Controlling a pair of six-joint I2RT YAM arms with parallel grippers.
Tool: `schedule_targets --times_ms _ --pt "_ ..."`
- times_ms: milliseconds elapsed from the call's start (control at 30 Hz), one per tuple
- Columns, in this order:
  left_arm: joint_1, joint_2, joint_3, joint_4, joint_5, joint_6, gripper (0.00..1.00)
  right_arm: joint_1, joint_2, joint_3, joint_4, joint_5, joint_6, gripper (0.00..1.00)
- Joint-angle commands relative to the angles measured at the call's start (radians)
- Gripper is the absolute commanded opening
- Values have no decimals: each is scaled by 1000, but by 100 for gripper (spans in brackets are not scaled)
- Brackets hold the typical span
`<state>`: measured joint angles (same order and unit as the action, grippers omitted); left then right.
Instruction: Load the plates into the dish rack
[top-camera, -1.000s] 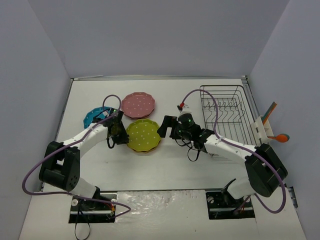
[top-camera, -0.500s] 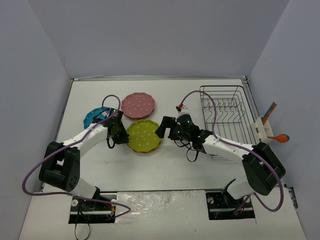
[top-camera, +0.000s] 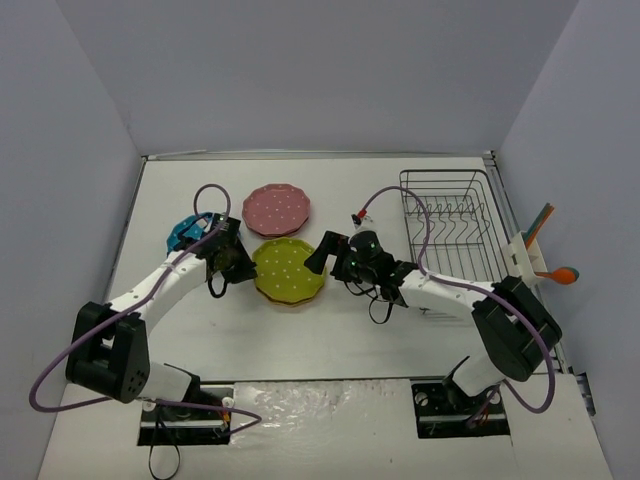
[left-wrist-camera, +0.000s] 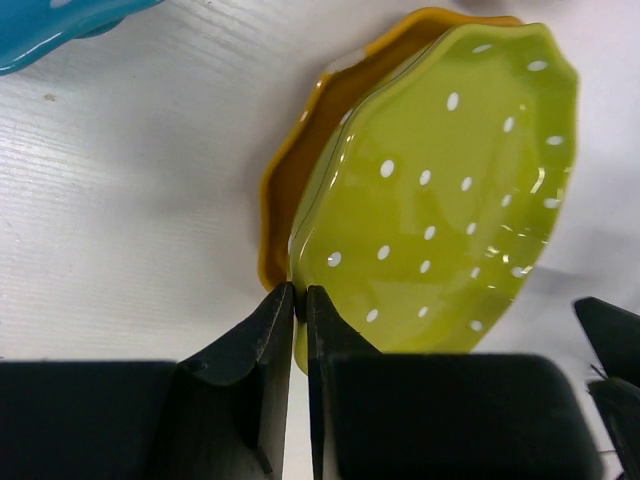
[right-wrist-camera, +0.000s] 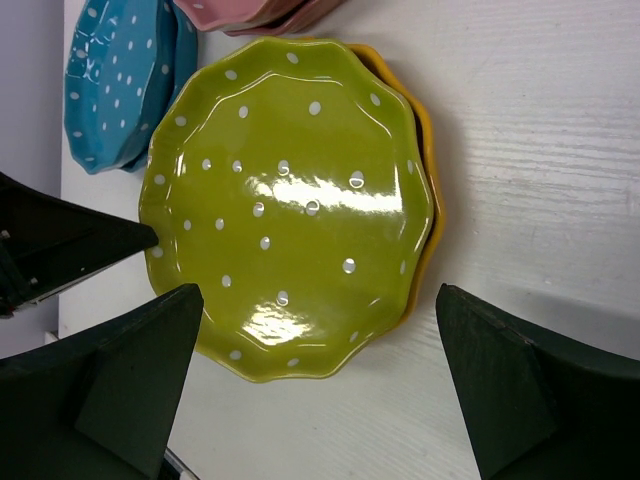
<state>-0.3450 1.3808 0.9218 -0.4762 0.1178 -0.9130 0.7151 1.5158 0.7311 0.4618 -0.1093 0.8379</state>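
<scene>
Left claw (left-wrist-camera: 298, 292): pinched nearly flat on the near rim of the green plate (left-wrist-camera: 440, 190). That plate lies on an orange plate (left-wrist-camera: 290, 170), shifted a little off it, mid-worktop (top-camera: 330, 330).

Right claw (top-camera: 320, 254): spread wide, nothing in it, hanging just beside the opposite edge of the green plate.

Blue plate (top-camera: 183, 232) behind the left claw; pink plate (top-camera: 276, 209) just beyond the stack.

Dish rack (top-camera: 450, 235) at the right of the worktop, well apart from the plates.
</scene>
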Motion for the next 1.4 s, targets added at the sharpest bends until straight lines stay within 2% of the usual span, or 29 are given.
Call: schedule_targets --times_ms 0,133,667,1367 --pt "-3 -70 79 35 42 -63 0 7 29 15 101 -19 87 100" --pt "-3 -90 70 59 58 -106 0 13 55 10 121 -59 128 100" --pt "-3 -174 -42 201 82 -300 0 26 28 -41 78 -49 210 98" --pt "-3 -241 -150 315 109 -433 0 27 91 -71 280 -129 332 95"
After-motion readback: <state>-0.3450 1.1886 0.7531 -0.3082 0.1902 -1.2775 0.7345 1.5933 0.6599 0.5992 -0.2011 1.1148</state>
